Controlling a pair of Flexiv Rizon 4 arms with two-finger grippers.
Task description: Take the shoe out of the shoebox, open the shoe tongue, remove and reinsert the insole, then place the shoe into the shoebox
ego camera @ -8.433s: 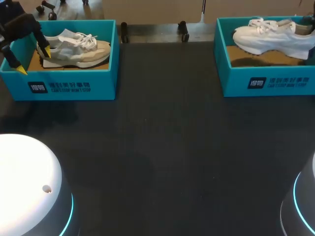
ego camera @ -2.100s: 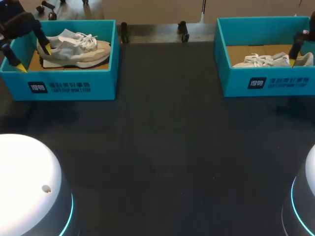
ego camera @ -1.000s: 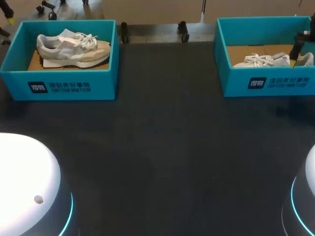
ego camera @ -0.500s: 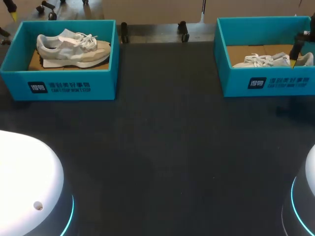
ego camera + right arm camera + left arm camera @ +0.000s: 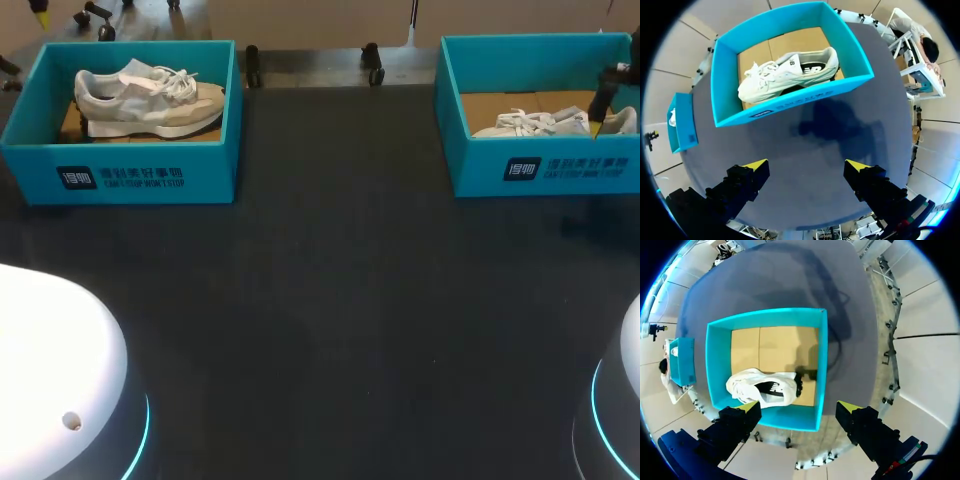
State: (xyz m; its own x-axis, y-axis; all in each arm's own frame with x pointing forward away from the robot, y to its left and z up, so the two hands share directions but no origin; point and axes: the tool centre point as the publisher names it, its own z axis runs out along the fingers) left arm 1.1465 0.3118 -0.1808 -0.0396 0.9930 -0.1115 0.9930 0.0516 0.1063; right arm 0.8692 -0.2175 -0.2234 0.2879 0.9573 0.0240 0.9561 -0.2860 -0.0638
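- The left gripper (image 5: 797,406) stood wide open, with nothing between its two yellow-tipped fingers.
- It hung high over the left shoebox (image 5: 823,365), looking straight down into it.
- In the head view only one yellow tip of that gripper showed, at the far left corner beyond the left shoebox.
- A grey and beige shoe (image 5: 150,98) lay inside the left shoebox on its brown cardboard floor, with its toe toward the box's right wall and its white laces uppermost.
- From the left wrist view, this shoe sat close to the wall nearest the gripper, and the cardboard beyond it was bare.
- The right gripper (image 5: 806,165) was also spread wide and held nothing.
- Under the right gripper lay the dark bench (image 5: 810,130), and the right shoebox (image 5: 790,102) stood ahead of its fingers.
- A white shoe (image 5: 790,74) lay inside the right shoebox, stretched along the box with its sole toward the printed wall.
- In the head view most of the white shoe was hidden behind that wall; only its laces and upper showed above it.
- There, one dark finger of the right gripper showed at the right end of the right shoebox, its yellow tip just beside the shoe's heel end. It did not touch the shoe.
- The two shoeboxes stood well apart, one at the far left and one at the far right of the bench.
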